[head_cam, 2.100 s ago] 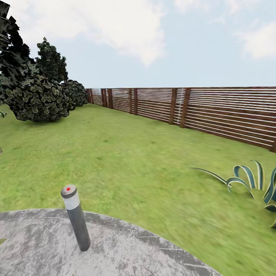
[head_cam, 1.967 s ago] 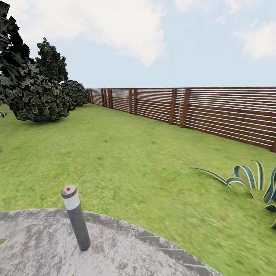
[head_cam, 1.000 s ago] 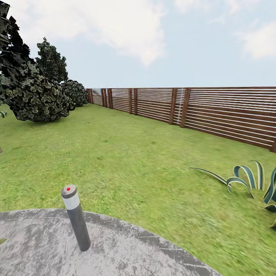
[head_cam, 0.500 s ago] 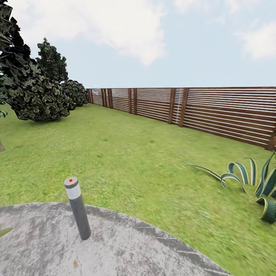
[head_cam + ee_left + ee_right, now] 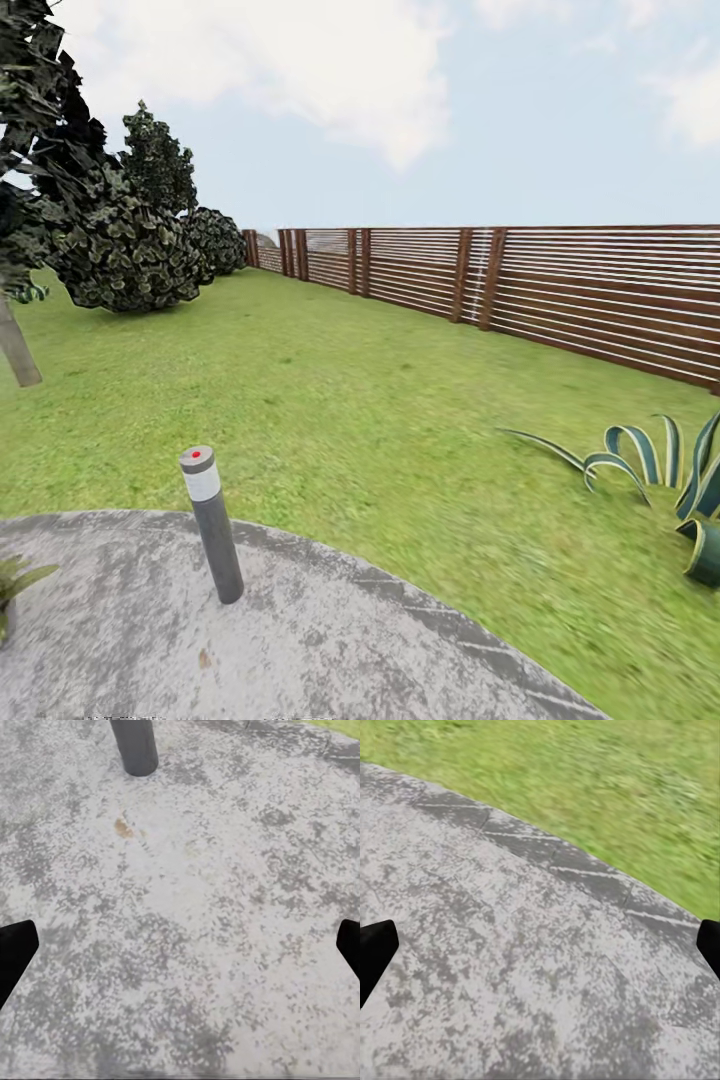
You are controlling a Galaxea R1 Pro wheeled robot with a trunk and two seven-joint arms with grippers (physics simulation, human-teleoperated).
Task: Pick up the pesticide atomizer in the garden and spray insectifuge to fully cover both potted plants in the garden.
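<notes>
The pesticide atomizer is out of view. In the head view a few pointed light-green leaves (image 5: 18,585) poke in at the left edge over the round paving; they look like part of one potted plant, mostly cut off. My left gripper (image 5: 180,960) is open over bare grey paving, its dark fingertips (image 5: 15,952) far apart. My right gripper (image 5: 540,952) is open too, above the paving's rim where it meets the lawn.
A grey post lamp (image 5: 212,525) with a red dot stands on the round paving (image 5: 320,640); its base (image 5: 135,746) appears in the left wrist view. Green lawn (image 5: 330,400) runs to a brown slatted fence (image 5: 560,280). Dark bushes (image 5: 120,250) stand left, a striped-leaf bush (image 5: 660,480) right.
The whole head view has shifted, so the camera moved. A tree trunk and the light-green leaves have come into view at the left; more paving shows in front.
</notes>
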